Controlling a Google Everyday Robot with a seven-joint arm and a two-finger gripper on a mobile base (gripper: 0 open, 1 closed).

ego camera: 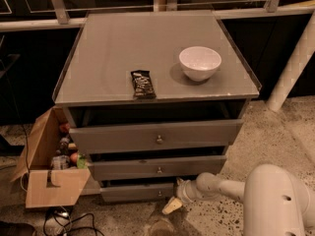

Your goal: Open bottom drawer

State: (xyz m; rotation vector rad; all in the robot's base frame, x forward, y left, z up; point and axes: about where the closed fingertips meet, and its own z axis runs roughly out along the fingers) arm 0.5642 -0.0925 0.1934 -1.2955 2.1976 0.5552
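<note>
The bottom drawer (133,192) is the lowest and shortest grey front of the cabinet, with a small brass knob (159,194) at its centre. A thin dark gap shows above its front. My gripper (172,205) hangs low at the end of the white arm (216,187). It sits in front of the drawer's right part, close to the floor and a short way from the knob. It holds nothing that I can see.
A white bowl (200,62) and a dark snack bar (142,84) lie on the cabinet top (108,58). An open cardboard box (49,181) with bottles stands left of the drawers. Cables (59,220) lie on the floor. A white pole (293,68) leans at the right.
</note>
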